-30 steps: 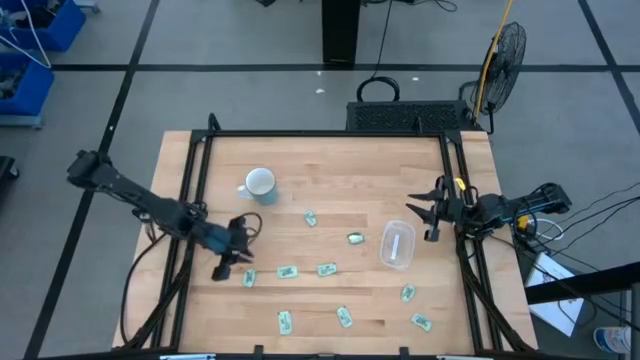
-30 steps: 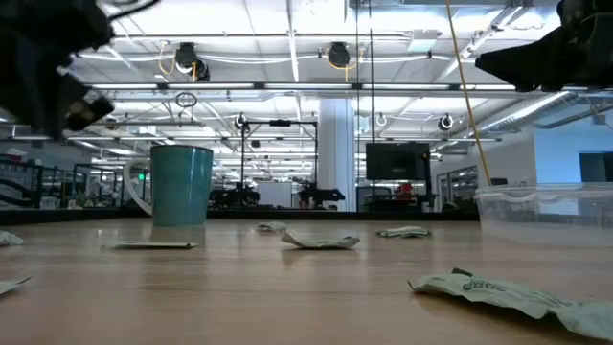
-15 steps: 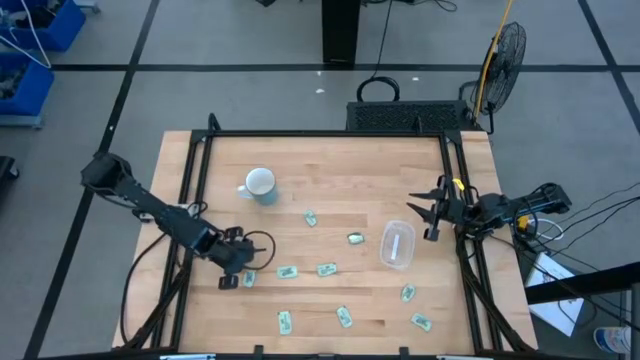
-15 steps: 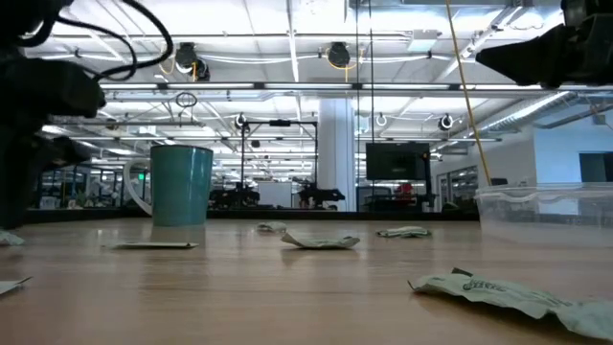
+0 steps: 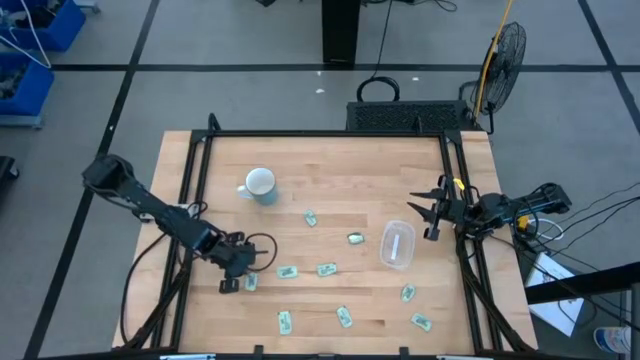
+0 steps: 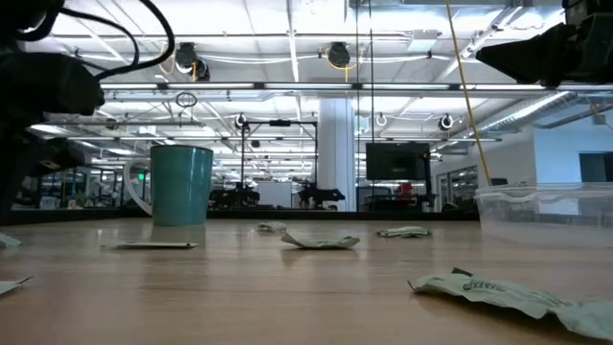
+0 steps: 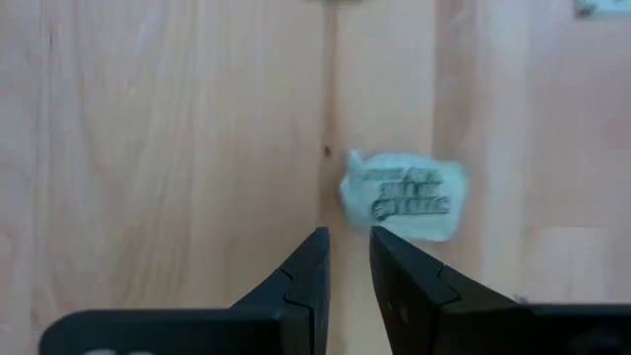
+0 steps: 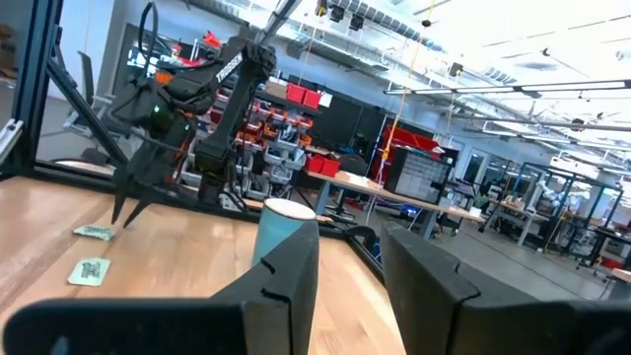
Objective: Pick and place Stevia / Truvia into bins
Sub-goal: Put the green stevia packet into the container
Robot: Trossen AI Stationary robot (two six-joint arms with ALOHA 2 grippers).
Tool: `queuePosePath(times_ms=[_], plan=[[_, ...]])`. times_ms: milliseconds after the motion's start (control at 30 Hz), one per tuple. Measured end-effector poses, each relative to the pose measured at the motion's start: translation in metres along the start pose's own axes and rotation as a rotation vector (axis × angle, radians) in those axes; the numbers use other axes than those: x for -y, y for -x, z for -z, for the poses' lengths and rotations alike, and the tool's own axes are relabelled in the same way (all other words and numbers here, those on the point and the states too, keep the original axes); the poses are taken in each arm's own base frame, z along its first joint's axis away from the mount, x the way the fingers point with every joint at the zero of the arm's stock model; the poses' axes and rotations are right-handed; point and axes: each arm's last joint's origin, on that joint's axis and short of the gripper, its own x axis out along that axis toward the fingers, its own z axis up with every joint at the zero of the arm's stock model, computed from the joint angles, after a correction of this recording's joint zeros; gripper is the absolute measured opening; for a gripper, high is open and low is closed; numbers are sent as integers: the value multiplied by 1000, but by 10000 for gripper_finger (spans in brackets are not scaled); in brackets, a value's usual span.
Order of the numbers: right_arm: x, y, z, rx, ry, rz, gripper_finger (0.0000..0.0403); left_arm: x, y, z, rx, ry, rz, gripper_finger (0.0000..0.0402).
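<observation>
**Left arm settles over a packet near the table's left edge**

The packet [image 7: 405, 195] we are after lies flat on the wood at the left front of the table [image 5: 340, 165], just ahead of our left gripper [image 7: 345, 237], whose fingers stand a narrow gap apart and hold nothing. The other Stevia packets [image 5: 326, 269] lie scattered across the front half, and the clear bin [image 5: 397, 244] sits well apart to the right, apparently holding none yet. Over the last second our left arm swung forward and in, and it has barely moved since; we judge the approach finished and the grasp next. Our right gripper [image 5: 430, 213] waits beside the bin, fingers slightly parted, empty.
</observation>
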Motion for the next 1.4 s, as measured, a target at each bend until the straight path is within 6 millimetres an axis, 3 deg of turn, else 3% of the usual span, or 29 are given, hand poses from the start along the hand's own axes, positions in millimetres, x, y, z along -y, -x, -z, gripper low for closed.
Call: queuePosePath(times_ms=[200, 500, 700, 833, 1100, 1200, 1400], plan=[[0, 0, 0, 4, -5, 2, 105, 4, -2, -6, 56, 9, 43, 78], [0, 0, 0, 4, -5, 1, 105, 6, -24, -1, -27, -66, -5, 77], [0, 0, 0, 4, -5, 1, 105, 5, -20, 0, -27, -89, -5, 14], [0, 0, 0, 4, -5, 1, 105, 7, -15, -5, 57, -102, 16, 17], [0, 0, 0, 4, -5, 1, 105, -1, 0, -51, 393, -266, -2, 12], [0, 0, 0, 4, -4, 1, 105, -10, 10, -76, 462, -336, -104, 13], [0, 0, 0, 4, -4, 1, 105, -36, 19, -147, 572, -478, -239, 8]])
